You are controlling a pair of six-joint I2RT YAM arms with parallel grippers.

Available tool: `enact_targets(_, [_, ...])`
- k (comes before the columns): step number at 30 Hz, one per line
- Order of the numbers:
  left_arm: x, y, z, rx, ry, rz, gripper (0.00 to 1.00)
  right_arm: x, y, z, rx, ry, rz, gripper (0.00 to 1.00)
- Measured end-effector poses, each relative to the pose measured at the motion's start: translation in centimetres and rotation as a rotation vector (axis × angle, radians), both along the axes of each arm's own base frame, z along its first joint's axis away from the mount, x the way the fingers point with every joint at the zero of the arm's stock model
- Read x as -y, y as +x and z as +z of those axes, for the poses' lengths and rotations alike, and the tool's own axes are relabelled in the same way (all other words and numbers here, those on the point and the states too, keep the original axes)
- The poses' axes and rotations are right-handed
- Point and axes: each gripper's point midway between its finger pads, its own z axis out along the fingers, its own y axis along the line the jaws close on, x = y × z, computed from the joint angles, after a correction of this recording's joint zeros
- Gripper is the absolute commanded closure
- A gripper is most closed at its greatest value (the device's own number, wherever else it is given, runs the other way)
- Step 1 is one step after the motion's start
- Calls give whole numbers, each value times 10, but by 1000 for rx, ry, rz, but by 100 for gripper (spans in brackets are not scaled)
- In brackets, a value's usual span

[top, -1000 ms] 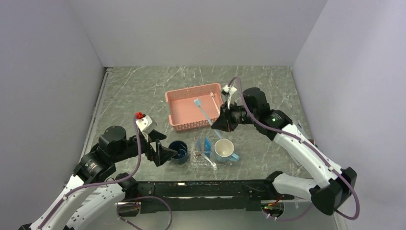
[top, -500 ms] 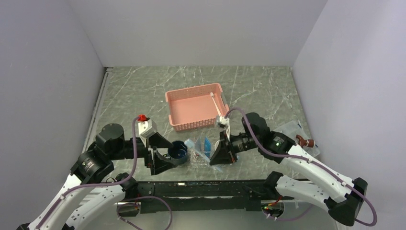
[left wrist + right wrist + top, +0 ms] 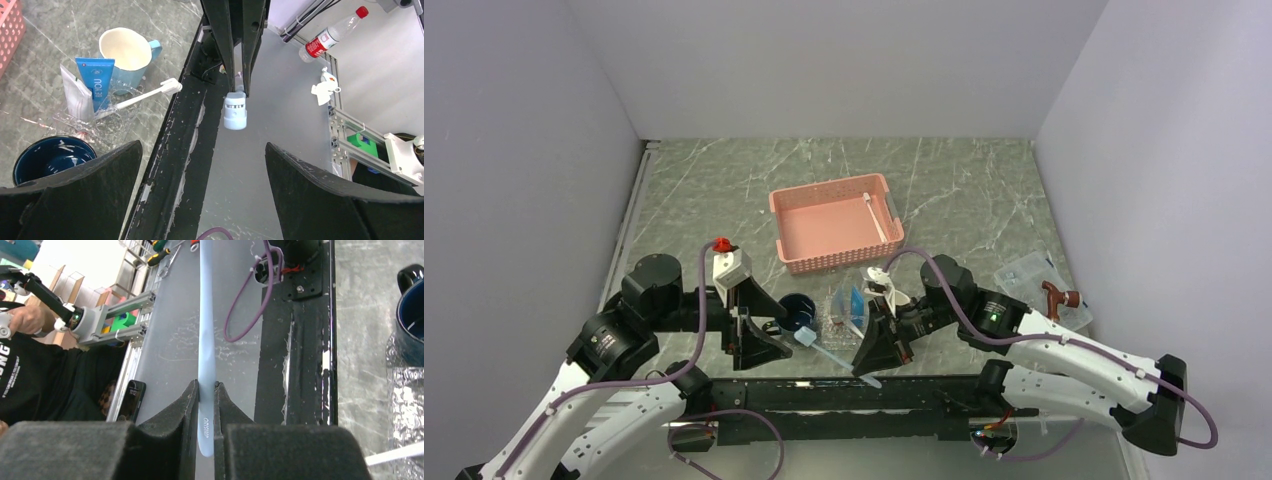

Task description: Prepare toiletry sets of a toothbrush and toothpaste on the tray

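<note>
Jaws of your right gripper [image 3: 206, 390] were clamped on the handle of a pale blue toothbrush [image 3: 206, 330], which ran straight out ahead of them. Your left gripper [image 3: 202, 147] stood wide open and empty, with that brush's head just ahead of it. Ahead and to its left, the tray [image 3: 60, 122] carried a blue toothpaste tube [image 3: 95, 75], a white toothpaste tube [image 3: 75, 95] and a white toothbrush [image 3: 135, 100], with a navy mug [image 3: 50, 157] nearer.

Light: bright, even | shadows: soft | glare: tray [image 3: 60, 122] glints | focus: near fingers [image 3: 165, 440] soft
</note>
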Motion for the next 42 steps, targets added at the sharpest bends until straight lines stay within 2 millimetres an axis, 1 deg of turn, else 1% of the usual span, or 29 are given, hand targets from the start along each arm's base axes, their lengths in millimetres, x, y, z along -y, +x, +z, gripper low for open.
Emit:
enact_targets(3, [0,-2,1,-10,-4,-8,1,-4,-3,3,0,18,19,100])
enact_targets(8, [0,-6,2,-22,-11,-25,1,-15,-7,-3,-20,-10,49,100])
enact_targets(15, [-1,-15,6,-36,-28,-57,11,-28,-9,-1,-23,-25,69,100])
enact_targets(21, [-2,-21,8,-32,-38,-76,29,-36,-8,7,-11,-13,71,100])
enact_targets(23, [-3,-23,8,-30,-41,-82,32,-38,-8,7,-9,-11,72,100])
enact_targets(26, [-4,-25,9,-24,-46,-88,41,-41,-7,7,-9,-17,70,100])
enact_targets(30, [-6,-27,11,-13,-53,-91,47,-44,-6,5,-8,-23,65,100])
enact_targets(33, [-6,-28,11,-8,-56,-91,54,-45,-6,4,-8,-26,65,100])
enact_targets(35, [-7,-28,12,-7,-57,-92,62,-45,-7,3,-7,-27,64,100])
enact_targets(36, [-7,-28,12,-7,-57,-92,67,-46,-7,3,-7,-28,64,100])
enact_targets(40, [-7,-29,10,-13,-50,-90,81,-46,-8,3,-6,-28,69,100])
enact_targets(42, [-8,-29,9,-19,-46,-91,90,-46,-9,2,-5,-30,67,100])
